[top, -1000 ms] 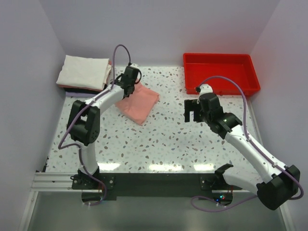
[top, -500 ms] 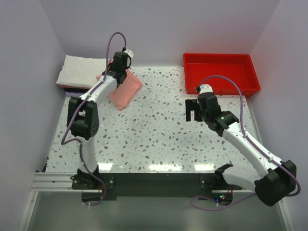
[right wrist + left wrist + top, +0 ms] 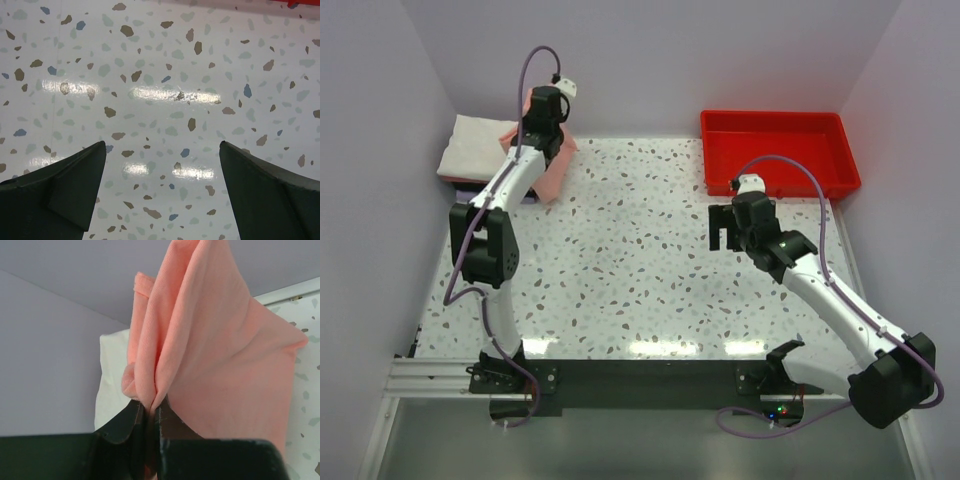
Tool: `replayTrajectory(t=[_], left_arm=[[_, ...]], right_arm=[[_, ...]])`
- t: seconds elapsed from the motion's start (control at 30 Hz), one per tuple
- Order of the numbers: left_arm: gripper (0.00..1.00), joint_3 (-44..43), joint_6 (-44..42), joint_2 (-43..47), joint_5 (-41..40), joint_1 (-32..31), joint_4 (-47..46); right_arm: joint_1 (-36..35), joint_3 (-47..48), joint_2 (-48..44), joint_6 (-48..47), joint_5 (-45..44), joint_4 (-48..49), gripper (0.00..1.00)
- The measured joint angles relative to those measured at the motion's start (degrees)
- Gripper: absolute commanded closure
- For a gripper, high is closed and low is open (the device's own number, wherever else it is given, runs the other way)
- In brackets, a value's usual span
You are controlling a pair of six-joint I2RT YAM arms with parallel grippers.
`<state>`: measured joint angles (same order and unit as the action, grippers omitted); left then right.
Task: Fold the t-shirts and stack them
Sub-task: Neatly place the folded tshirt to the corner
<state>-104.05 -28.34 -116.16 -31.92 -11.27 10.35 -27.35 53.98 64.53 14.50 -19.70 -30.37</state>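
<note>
1. Where the far corner of the speckled surface fills the upper left of the overhead view, the left jaws are pressed together on a bunched fold of the salmon-pink t-shirt.
2. The pink tee hangs beside the left arm. Whether its lower edge touches the surface cannot be told.
3. In the left wrist view the pink cloth rises out of the two dark fingers at lower centre. It fans toward the upper right, and a hemmed edge shows near the top.
4. A folded white t-shirt lies in the upper left corner against the walls, just beside the pink one. In the wrist view it shows as a pale strip behind the pink cloth on the left.
5. The right jaws are spread wide and hold nothing. In the right wrist view the two dark fingers sit in the lower corners, with bare speckled surface between them.
6. The right arm runs from the lower right to the right centre of the overhead view, and its jaws hang just below the red tray in the upper right.
</note>
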Motion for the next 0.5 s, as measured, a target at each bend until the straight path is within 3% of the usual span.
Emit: replayTrajectory(t=[0.5], left_arm=[[1.00,-6.54,2.27,0.90,4.90,0.22,4.74]], right_arm=[[0.11,-0.07,0.00,-0.02,-0.37,0.00,0.01]])
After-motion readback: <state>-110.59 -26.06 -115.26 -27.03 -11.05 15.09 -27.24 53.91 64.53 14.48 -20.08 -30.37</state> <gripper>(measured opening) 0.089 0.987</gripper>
